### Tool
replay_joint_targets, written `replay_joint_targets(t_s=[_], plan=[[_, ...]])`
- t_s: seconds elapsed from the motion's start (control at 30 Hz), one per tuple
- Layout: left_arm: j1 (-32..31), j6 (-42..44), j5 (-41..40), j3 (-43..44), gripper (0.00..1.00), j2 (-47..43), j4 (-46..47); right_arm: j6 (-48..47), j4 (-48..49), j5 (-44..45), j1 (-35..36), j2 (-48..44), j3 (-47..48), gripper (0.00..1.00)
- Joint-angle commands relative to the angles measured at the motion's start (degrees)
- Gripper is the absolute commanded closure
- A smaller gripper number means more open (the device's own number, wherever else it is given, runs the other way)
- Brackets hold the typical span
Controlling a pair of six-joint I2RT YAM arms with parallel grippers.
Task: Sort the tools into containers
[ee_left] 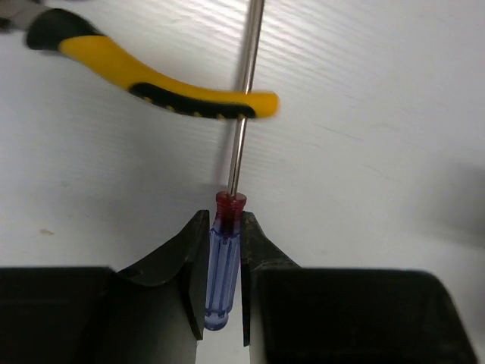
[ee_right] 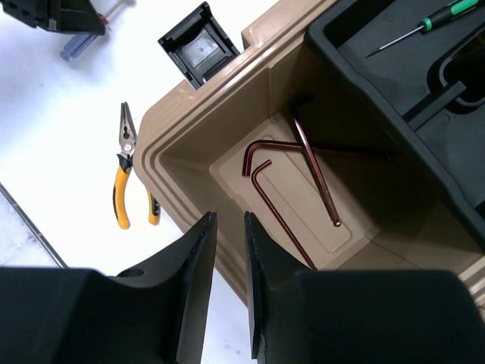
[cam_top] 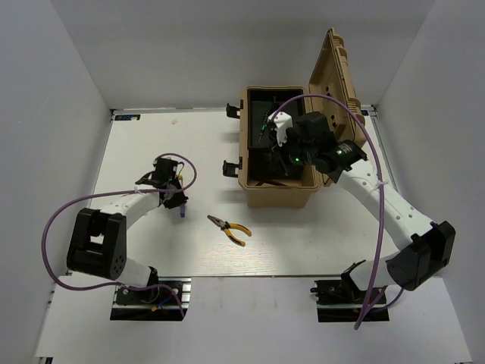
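Left wrist view: left hand [ee_left: 224, 221] pinches the blue screwdriver [ee_left: 224, 265]. Right wrist view shows hex keys [ee_right: 314, 163] inside the toolbox [ee_right: 227, 114]; right hand [ee_right: 229, 224] is slightly spread.

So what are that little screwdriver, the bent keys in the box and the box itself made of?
The screwdriver has a see-through blue handle, likely plastic, and a mirror-bright shaft, likely polished steel. The hex keys look like dark metal with a reddish sheen, perhaps coated. The toolbox seems moulded tan plastic: matte, with rounded stepped edges.
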Motion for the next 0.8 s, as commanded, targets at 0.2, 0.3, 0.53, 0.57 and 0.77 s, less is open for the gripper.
replay_joint_targets(t_s=[0.2,0.3,0.53,0.57,0.77], plan=[[-0.37,6.84,20.52,9.47,1.0,-5.69,-4.89,0.21,2.31,-0.06,-0.27,-3.23,-0.53,0.72],[-0.37,7.38,24.13,11.67,1.0,-5.7,-5.5,0.21,2.22,0.12,-0.18,-3.5,-0.71,0.72],[-0.37,7.9,26.86,19.41,1.0,-10.0,-6.04,-1.19,2.3,1.17,-0.18,-3.94,-0.8,0.72],[-0.37,7.9,27.39,22.46,1.0,-10.01,-6.04,-1.37,2.39,1.52,-0.09,-4.02,-0.62,0.74],[-1.6,5.72,40.56,32.14,1.0,-2.9,4.05,-2.34,2.39,5.11,-0.01,-3.41,0.08,1.0]])
